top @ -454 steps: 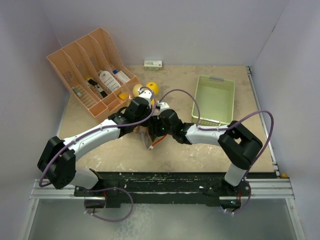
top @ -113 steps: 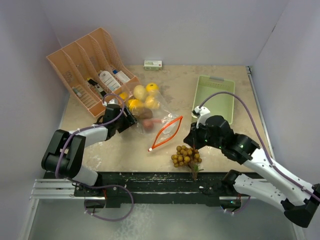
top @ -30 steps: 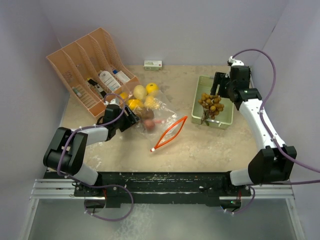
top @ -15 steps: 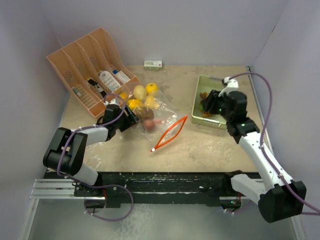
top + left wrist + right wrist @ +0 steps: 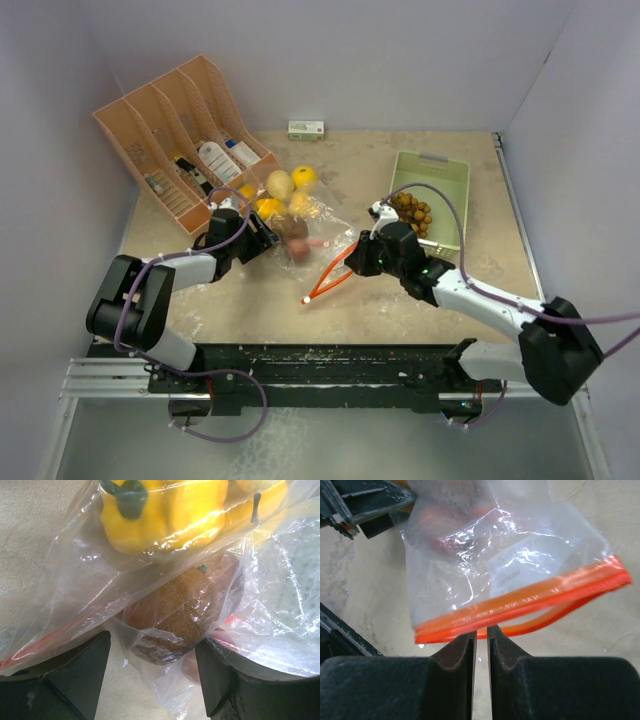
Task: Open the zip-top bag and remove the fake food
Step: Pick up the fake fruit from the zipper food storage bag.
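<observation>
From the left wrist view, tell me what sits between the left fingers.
A brown, rough-skinned toy fruit inside the clear zip-top bag lies between the left fingers, with a yellow toy pepper beyond it.

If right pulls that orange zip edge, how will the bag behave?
Likely floppy: the zip-top bag is thin, creased film. Its orange zip strip looks stiffer, a fair grip line. The fake food inside may shift or roll.
</observation>
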Robot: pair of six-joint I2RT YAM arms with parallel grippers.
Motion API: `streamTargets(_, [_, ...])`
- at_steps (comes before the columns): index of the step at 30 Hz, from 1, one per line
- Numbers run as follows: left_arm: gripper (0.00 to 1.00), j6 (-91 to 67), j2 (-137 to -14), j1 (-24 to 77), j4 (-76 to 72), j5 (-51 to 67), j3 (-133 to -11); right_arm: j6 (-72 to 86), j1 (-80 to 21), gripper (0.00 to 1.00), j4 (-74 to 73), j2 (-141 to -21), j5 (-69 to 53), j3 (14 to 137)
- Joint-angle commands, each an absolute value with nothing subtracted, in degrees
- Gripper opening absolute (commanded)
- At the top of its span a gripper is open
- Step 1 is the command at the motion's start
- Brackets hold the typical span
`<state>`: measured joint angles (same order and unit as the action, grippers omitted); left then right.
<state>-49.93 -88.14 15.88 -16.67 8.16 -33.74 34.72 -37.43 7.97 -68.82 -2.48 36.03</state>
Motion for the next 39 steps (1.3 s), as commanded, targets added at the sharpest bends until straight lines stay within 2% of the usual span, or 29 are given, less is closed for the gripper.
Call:
streamTargets(1, [0.72,-48.78,-87.6,15.57,-18.1,8.15,-32.97,36.9,-38.76,0.15,16.9,-74.32,0.08,39.5])
streamTargets(15, [0.68,-48.14,-89.94,17.34,-18.02,8.93,-33.69,36.9,-39.25,0.14,34.14,-97.05,-4.2,48.64])
streamTargets(16, [0.65,-48.28,-90.29,17.97,-18.02,8.82,-33.79,36.65,-39.39,0.15,34.73,-97.87,-4.67,49.38])
streamTargets(17, [0.57,-48.33,-90.59,18.48,-18.06,8.95,-34.0,36.38,-39.52,0.17,35.21,-98.59,-4.93,50.06])
streamTargets(20, [0.38,-48.51,-91.77,19.95,-18.51,9.24,-34.38,34.62,-40.09,0.24,35.74,-100.54,-5.14,52.29])
streamTargets(22, [0.31,-48.51,-92.52,20.5,-18.63,9.61,-34.74,33.61,-40.32,0.34,35.83,-101.99,-5.64,53.42])
streamTargets(26, [0.29,-48.3,-93.52,20.71,-18.56,10.19,-35.37,32.83,-41.14,0.54,35.15,-105.73,-7.89,55.82])
streamTargets(28, [0.29,-48.25,-93.63,20.73,-18.55,10.28,-35.49,32.23,-41.83,0.68,34.65,-107.23,-7.89,56.72])
streamTargets(32, [0.29,-48.25,-93.94,20.68,-18.48,10.15,-35.64,30.12,-43.09,0.81,30.85,-109.36,-6.07,58.71])
streamTargets(34, [0.29,-48.21,-93.96,20.72,-18.41,10.11,-35.65,29.64,-43.59,0.8,29.72,-109.63,-5.32,59.08])
streamTargets(35, [0.3,-48.17,-94.04,20.68,-18.41,10.11,-35.68,29.61,-43.9,0.75,29.56,-109.56,-4.86,58.81])
streamTargets(39, [0.3,-48.25,-94.11,20.69,-18.11,10.11,-35.86,29.93,-43.95,0.49,27.99,-108.52,-2.74,56.38])
